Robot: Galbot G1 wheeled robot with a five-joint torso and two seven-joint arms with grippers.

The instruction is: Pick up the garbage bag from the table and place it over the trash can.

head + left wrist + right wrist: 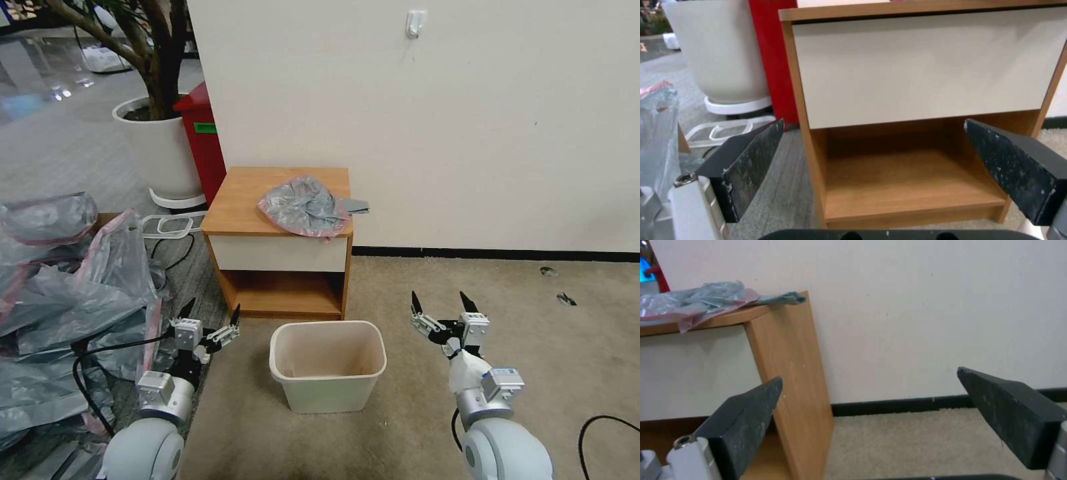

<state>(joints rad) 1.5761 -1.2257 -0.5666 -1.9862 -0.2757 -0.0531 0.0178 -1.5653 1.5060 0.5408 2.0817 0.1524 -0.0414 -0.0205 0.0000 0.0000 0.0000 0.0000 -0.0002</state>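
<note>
The garbage bag lies crumpled on the right half of the table, grey with a pink-red rim that droops over the front edge. In the right wrist view the garbage bag rests on the table corner. The cream trash can stands upright and unlined on the carpet in front of the table. My left gripper hovers open, low beside the table's left front. My right gripper is open to the right of the can. The left wrist view faces the table drawer front and lower shelf, fingers wide apart.
A heap of grey bags covers the floor at left. A tall red bin and a white plant pot stand behind the table's left side. The wall runs behind. Black cables lie on the carpet.
</note>
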